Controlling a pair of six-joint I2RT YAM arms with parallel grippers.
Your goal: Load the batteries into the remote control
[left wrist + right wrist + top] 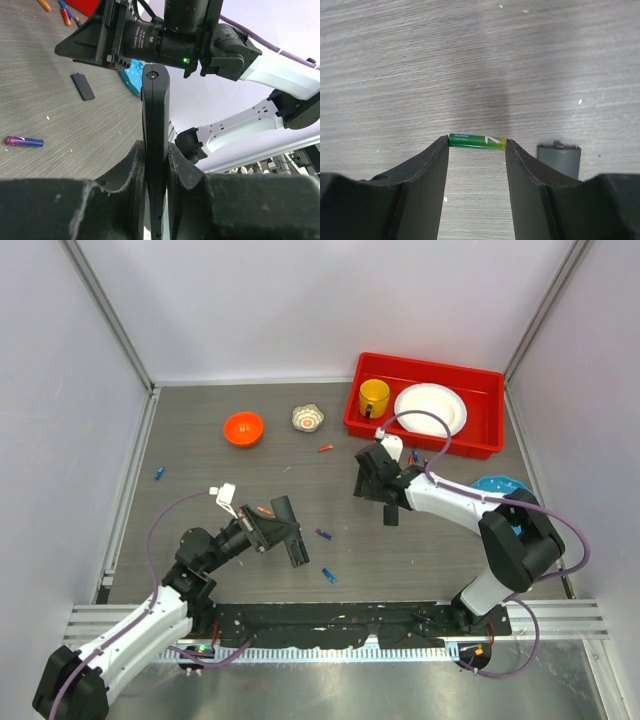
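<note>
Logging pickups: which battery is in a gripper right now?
The green battery, pinched end to end in the right gripper; the purple battery and blue battery lie loose on the table.

Orange bowl (243,428); red bin (430,367) with cup (374,397), plate (430,408)

The left gripper (287,532) hung left of centre over the grey table (420,560), the right gripper (388,508) just right of centre. Small batteries (323,534) lay scattered around them. An orange bowl (243,427) and a patterned bowl (308,418) sat at upper centre, left of a red bin (490,445) holding a yellow cup (374,397) and a white plate (430,408).
</note>
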